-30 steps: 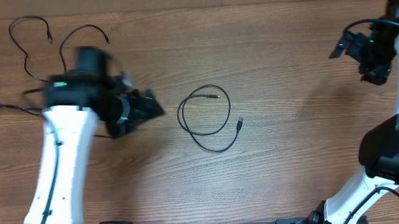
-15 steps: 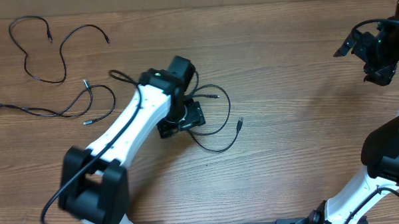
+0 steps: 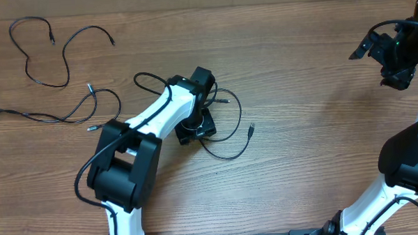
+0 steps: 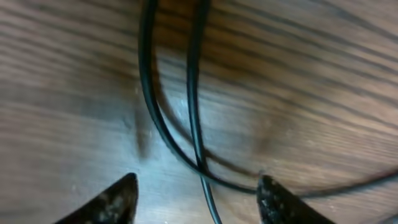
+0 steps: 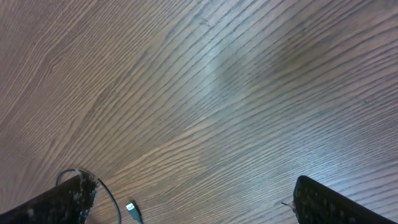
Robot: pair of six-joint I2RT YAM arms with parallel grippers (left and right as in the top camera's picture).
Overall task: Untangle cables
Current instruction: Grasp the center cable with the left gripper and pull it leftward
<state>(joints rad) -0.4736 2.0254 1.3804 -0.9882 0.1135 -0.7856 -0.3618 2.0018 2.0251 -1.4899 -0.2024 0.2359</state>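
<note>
The looped cable (image 3: 230, 158) is laid at the centre of the table (image 3: 302, 184), its left side under the left gripper (image 3: 195, 128), two strands between the parted fingertips (image 4: 118, 199); a second cable (image 3: 47, 85) is placed far left, behind a third cable (image 3: 56, 120); the right gripper (image 3: 395, 58) is held at the far right edge.

The counter (image 3: 315, 149) is brown wood-grain with a soft sheen. The cables (image 4: 194, 93) wear smooth, slightly glossy black sheathing. The left arm (image 3: 159, 114) has glossy white plastic shells.
</note>
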